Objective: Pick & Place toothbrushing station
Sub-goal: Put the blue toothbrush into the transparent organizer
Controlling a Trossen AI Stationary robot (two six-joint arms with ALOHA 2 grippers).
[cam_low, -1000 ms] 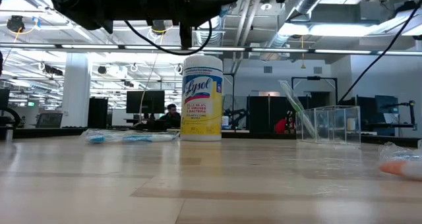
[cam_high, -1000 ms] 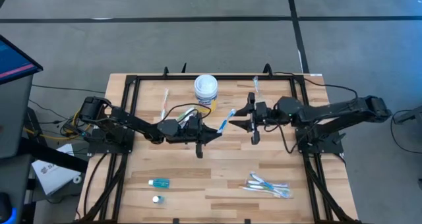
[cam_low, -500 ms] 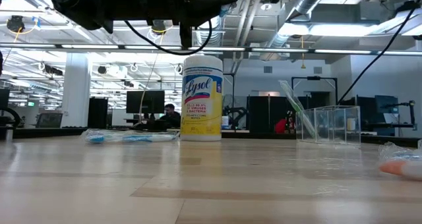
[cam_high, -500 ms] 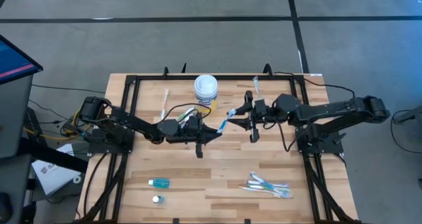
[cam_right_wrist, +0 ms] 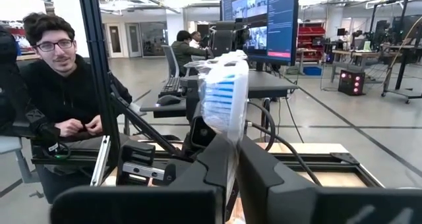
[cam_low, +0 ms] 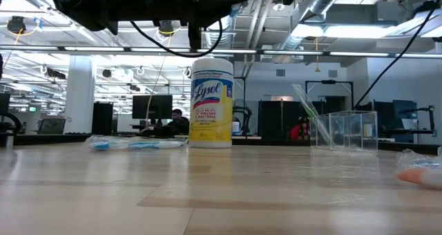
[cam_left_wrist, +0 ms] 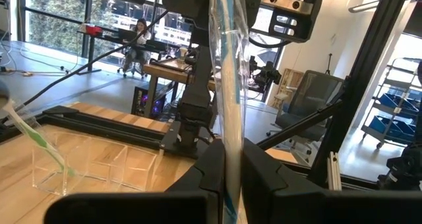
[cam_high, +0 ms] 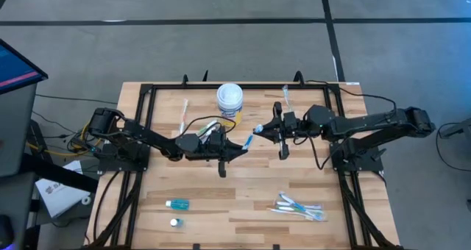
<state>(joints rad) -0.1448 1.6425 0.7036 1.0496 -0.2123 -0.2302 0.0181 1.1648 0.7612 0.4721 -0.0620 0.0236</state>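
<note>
Both tools [cam_high: 237, 146] [cam_high: 269, 130] grip blue toothbrush [cam_high: 252, 135], Lysol canister [cam_high: 229, 100] nearby

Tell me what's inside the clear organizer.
In the clear organizer, one green toothbrush leans in an end compartment. The other compartments look empty, though the left tool covers its far end.

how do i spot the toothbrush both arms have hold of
Start at the white-lidded canister near the table's far edge, then look just in front of it, between the two arms. The blue toothbrush in clear wrap spans the left tool and right tool, lifted above the wood; the other brushes lie flat or stand in holders.
</note>
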